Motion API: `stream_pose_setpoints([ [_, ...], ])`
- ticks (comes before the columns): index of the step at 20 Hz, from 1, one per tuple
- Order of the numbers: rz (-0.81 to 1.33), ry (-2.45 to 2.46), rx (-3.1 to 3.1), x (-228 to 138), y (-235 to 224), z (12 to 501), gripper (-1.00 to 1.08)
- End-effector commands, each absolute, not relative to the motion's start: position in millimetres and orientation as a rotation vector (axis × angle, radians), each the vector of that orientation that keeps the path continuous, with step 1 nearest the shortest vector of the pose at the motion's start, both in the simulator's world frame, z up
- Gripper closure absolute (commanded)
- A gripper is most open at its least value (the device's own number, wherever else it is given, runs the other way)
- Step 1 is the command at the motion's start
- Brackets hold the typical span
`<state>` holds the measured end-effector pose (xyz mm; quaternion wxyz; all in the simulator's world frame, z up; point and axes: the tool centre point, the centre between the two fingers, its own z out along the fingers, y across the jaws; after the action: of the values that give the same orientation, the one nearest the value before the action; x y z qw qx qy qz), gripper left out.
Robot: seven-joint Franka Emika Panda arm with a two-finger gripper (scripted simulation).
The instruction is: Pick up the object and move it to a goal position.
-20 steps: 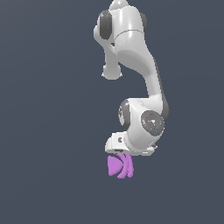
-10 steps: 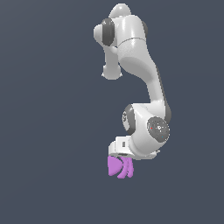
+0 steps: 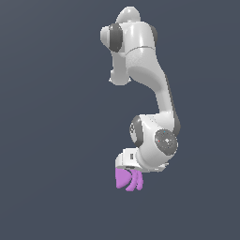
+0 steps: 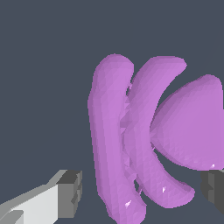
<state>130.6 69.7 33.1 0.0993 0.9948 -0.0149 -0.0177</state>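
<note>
With my gripper (image 4: 142,190) spread wide around the purple object (image 4: 144,135), fingers (image 4: 70,192) not yet touching it, I judge the grasp, lift and carry remain.

The object (image 3: 128,179) is a small bright purple shape: a rounded cone with two curved fin-like arcs stacked beside it. In the wrist view (image 4: 144,135) the arcs stand upright, the cone at 3 o'clock of them.
</note>
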Motion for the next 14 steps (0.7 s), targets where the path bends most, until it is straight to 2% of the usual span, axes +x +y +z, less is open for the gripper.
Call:
stream_pose_setpoints([
  [1,-0.053,-0.045,2.941,130.0,67.8,24.2,-1.00],
  [3,-0.053,-0.045,2.941,129.8,67.4,22.2,-1.00],
  [4,-0.053,-0.045,2.941,129.8,67.4,22.2,1.08],
  [14,-0.052,-0.045,2.941,130.1,67.6,23.0,1.08],
])
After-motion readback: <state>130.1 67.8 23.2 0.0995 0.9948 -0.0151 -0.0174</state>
